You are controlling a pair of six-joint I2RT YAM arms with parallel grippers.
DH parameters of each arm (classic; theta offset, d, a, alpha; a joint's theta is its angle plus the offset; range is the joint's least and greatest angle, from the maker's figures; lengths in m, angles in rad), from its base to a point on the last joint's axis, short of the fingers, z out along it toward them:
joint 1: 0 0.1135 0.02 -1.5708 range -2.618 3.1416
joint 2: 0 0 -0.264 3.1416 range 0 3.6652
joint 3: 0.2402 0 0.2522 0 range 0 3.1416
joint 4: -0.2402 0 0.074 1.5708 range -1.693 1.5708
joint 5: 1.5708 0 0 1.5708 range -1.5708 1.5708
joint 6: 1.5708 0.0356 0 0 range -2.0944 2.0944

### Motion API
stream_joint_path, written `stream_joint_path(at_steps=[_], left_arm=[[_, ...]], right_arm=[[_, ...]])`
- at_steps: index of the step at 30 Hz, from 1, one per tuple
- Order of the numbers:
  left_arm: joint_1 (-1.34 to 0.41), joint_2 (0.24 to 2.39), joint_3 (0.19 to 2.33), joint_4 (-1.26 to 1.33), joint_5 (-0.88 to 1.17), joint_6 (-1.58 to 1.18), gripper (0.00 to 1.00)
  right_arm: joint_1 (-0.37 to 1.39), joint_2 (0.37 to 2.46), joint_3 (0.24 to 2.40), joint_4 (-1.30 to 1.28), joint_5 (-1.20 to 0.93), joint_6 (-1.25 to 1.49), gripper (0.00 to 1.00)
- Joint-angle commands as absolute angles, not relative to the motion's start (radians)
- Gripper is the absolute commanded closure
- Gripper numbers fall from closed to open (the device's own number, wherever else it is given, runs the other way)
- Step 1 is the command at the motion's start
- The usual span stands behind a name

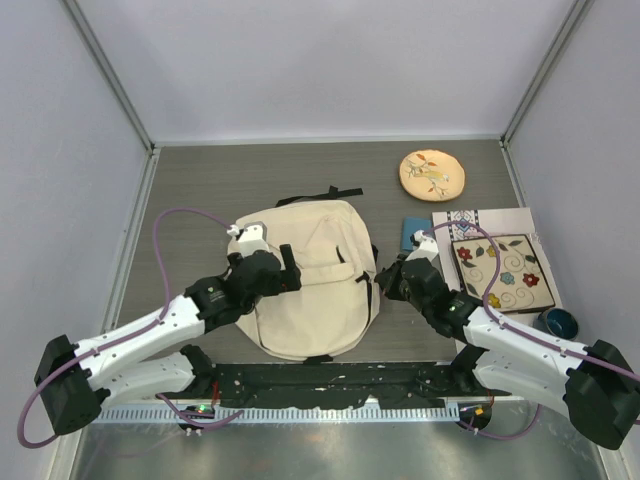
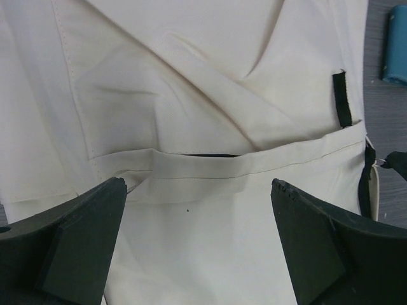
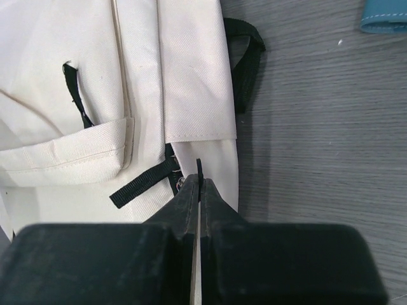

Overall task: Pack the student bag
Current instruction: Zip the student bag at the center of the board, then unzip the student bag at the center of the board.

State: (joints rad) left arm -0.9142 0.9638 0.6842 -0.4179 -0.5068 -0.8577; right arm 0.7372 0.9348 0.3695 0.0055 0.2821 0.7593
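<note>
The student bag [image 1: 310, 295] is a large cream backpack with thin black straps, lying flat in the middle of the table. My left gripper [image 1: 291, 270] hovers over its left-middle part, open wide. In the left wrist view the two fingers straddle the cream fabric [image 2: 210, 95] just below the flap pocket seam, with nothing between them [image 2: 197, 190]. My right gripper [image 1: 383, 281] is at the bag's right edge. In the right wrist view it is shut [image 3: 199, 175] on a thin black tab that sticks out between the fingertips, beside the bag's side [image 3: 133, 76] and a black strap [image 3: 143, 184].
A round tan embroidered disc [image 1: 432, 174] lies at the back right. A floral mat [image 1: 502, 272] rests on a white patterned sheet [image 1: 480, 220] at the right, with a dark blue bowl [image 1: 557, 321] near it. A teal item [image 1: 412, 234] lies between bag and mat. Grey walls enclose the table.
</note>
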Motion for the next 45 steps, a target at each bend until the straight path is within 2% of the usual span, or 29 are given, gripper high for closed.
stream_joint_path(at_steps=[1, 6, 9, 10, 13, 16, 24, 29, 34, 45], left_arm=[[-0.882, 1.026, 0.687, -0.407, -0.450, -0.862, 0.00], [-0.868, 1.090, 0.765, -0.387, -0.431, -0.816, 0.00], [-0.867, 1.118, 0.839, -0.410, -0.422, -0.785, 0.00], [-0.867, 1.133, 0.854, -0.411, -0.411, -0.773, 0.00], [-0.867, 1.169, 0.899, -0.396, -0.379, -0.750, 0.01], [-0.867, 1.195, 0.936, -0.394, -0.351, -0.749, 0.01], [-0.867, 1.264, 1.031, -0.376, -0.325, -0.752, 0.00], [-0.867, 1.342, 1.098, -0.394, -0.331, -0.796, 0.00], [-0.868, 1.429, 1.161, -0.413, -0.333, -0.842, 0.00], [-0.899, 1.635, 1.336, -0.492, -0.333, -0.877, 0.12]], right_arm=[[0.733, 0.914, 0.359, 0.025, 0.195, 0.749, 0.95], [0.735, 0.907, 0.373, 0.066, 0.065, 0.669, 0.85], [0.733, 0.893, 0.426, 0.006, 0.084, 0.618, 0.64], [0.733, 0.884, 0.436, -0.044, 0.107, 0.617, 0.52], [0.733, 0.832, 0.454, -0.084, 0.195, 0.627, 0.29], [0.732, 0.819, 0.457, -0.112, 0.282, 0.678, 0.19], [0.689, 0.976, 0.476, -0.114, 0.215, 0.768, 0.17], [0.687, 0.965, 0.402, -0.008, 0.127, 0.839, 0.17], [0.687, 0.924, 0.368, -0.006, 0.117, 0.861, 0.17], [0.687, 0.871, 0.331, -0.017, 0.118, 0.868, 0.17]])
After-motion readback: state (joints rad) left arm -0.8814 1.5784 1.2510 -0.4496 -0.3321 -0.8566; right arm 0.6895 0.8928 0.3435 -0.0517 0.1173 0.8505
